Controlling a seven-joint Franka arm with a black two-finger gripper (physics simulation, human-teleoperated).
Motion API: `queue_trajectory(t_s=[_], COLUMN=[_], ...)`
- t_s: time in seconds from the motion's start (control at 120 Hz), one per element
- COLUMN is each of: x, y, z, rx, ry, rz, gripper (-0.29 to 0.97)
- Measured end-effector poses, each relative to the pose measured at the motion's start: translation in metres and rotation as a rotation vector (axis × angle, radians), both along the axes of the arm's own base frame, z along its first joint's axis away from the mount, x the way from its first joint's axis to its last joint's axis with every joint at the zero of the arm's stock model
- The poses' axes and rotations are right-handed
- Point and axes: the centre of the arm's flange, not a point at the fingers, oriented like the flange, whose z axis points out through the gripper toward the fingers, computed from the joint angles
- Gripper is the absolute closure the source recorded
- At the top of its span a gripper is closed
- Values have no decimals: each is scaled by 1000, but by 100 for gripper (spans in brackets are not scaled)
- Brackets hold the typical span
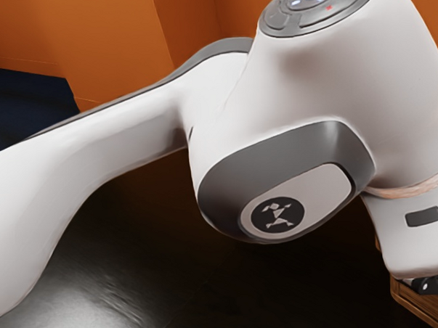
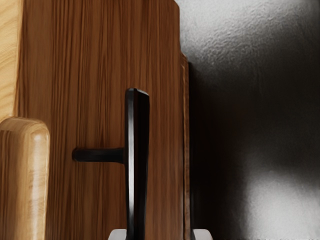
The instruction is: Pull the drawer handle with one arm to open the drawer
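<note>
Drawer front (image 2: 95, 75) of dark grained wood seen close before the hand, beside the black table (image 2: 260, 125); white arm (image 1: 131, 160) sprawled across the exterior view, reaching toward its right; pale wooden frame (image 2: 22, 175) noted alongside the front; black bar handle (image 2: 136, 165) held off the front on a short post (image 2: 97, 155); pincer (image 1: 436, 284) glimpsed as two pale tips at the bottom of the wrist view; tips apart.

text: nothing readable tbh | signs: just one little black stick-figure emblem (image 1: 279, 214) | where: it sat on the grey joint cap (image 1: 318, 189)
</note>
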Motion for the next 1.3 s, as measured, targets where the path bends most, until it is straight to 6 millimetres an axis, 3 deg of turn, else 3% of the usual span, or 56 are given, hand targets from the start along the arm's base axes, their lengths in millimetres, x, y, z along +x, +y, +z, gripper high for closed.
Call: queue_trajectory(t_s=[1.3], x=[-37], y=[11], z=[3], rx=[10], ry=[-31], rz=[30], gripper=[62])
